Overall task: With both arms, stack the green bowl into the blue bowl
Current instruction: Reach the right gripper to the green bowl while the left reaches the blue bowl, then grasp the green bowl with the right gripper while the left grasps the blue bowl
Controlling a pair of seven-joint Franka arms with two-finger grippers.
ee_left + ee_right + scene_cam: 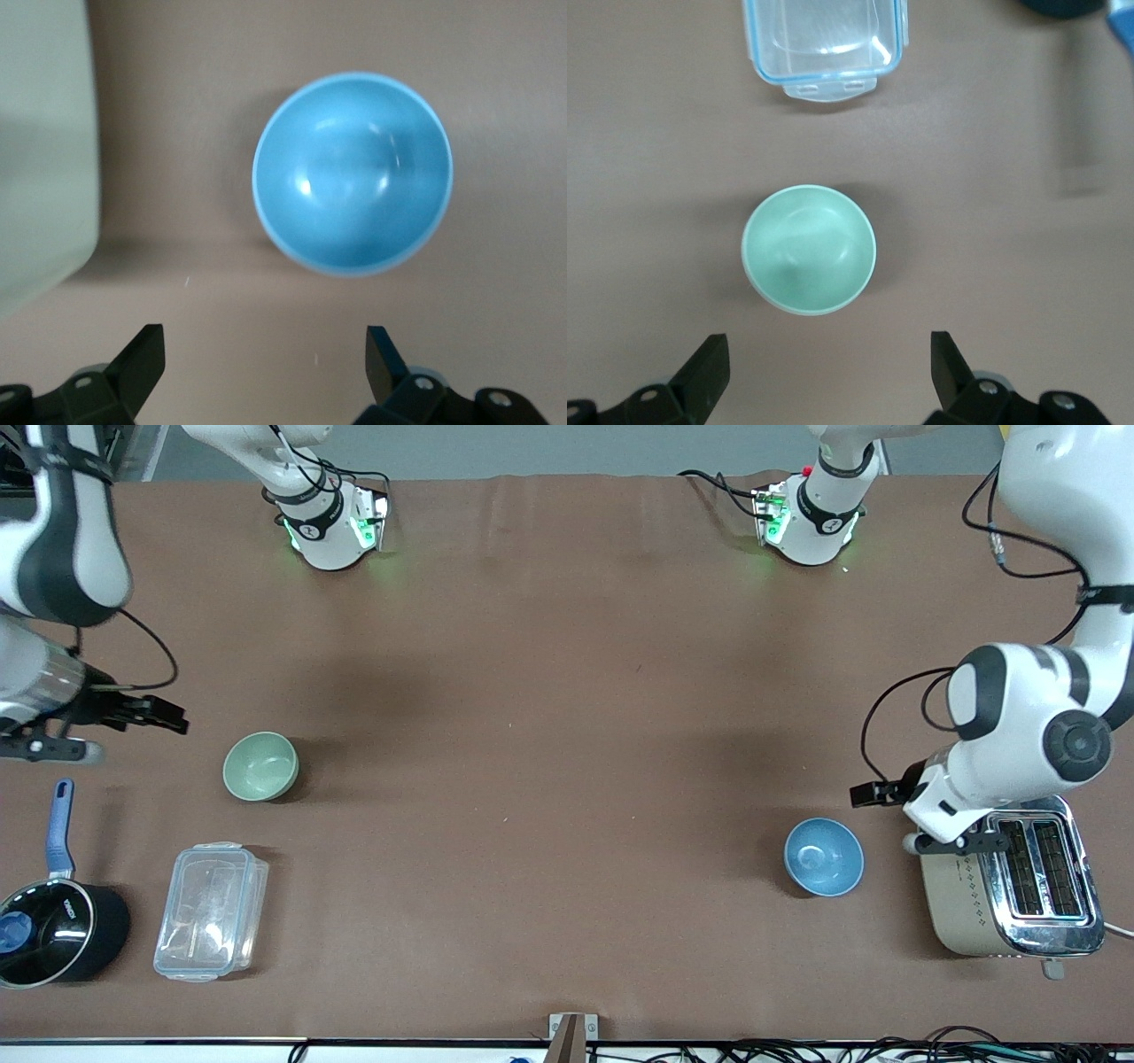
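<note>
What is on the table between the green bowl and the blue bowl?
Nothing. In the front view, only bare brown table lies between the green bowl and the blue bowl.

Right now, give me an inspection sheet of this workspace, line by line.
Surface: brown table, flat.
Job's things: green bowl upright toward the right arm's end; blue bowl upright beside the toaster; far apart, not stacked.
Clutter: clear container, black saucepan.
Grippers: right gripper open above the green bowl; left gripper open above the blue bowl; both empty.
Cables: black cables on the arms.
Surroundings: two more white robot arms at the far edge, grey floor behind.
</note>
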